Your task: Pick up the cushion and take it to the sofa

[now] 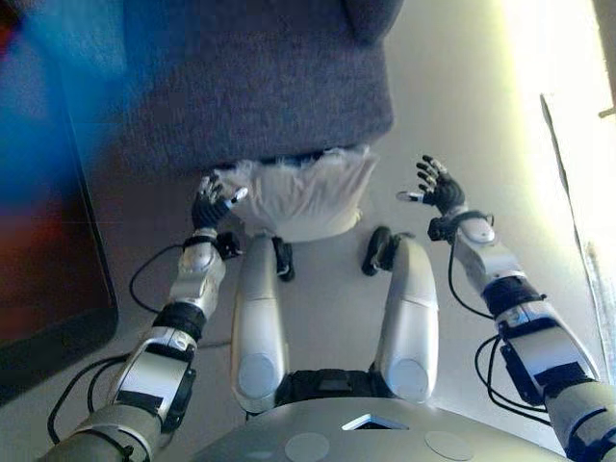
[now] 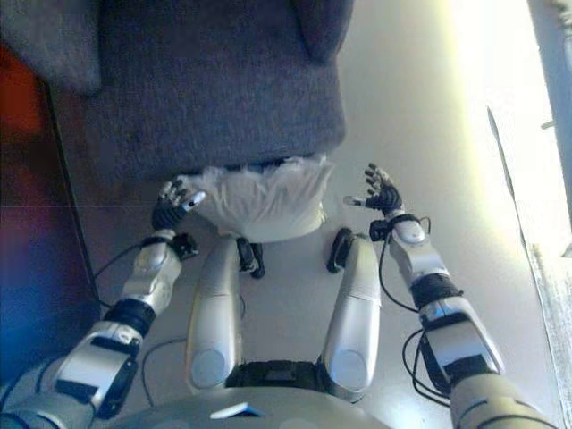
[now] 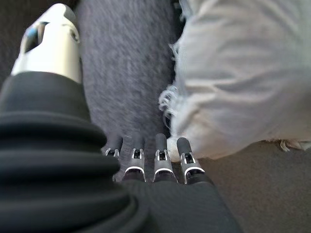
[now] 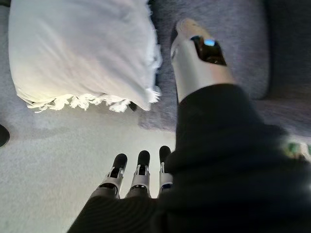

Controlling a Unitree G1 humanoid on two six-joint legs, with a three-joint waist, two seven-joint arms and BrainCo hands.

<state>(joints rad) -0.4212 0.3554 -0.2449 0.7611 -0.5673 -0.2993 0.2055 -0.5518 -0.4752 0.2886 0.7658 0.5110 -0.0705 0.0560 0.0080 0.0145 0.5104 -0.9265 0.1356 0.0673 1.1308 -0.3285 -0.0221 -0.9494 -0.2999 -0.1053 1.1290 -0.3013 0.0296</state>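
Observation:
A white cushion [image 1: 308, 197] with fringed edges lies on the floor against the front of the grey sofa [image 1: 260, 87]. My left hand [image 1: 214, 204] is open at the cushion's left edge. In the left wrist view its straight fingers [image 3: 163, 158] reach the cushion [image 3: 243, 82] beside the sofa front [image 3: 126, 73]. My right hand [image 1: 438, 188] is open and empty to the right of the cushion, a short gap away. The right wrist view shows its fingers [image 4: 141, 170] over bare floor, with the cushion [image 4: 77, 48] beyond.
A dark flat object [image 1: 48, 289] with a rounded edge lies on the floor at the left. The light grey floor [image 1: 452, 77] runs along the sofa's right side. A bright sunlit strip [image 1: 568, 164] lies at the far right.

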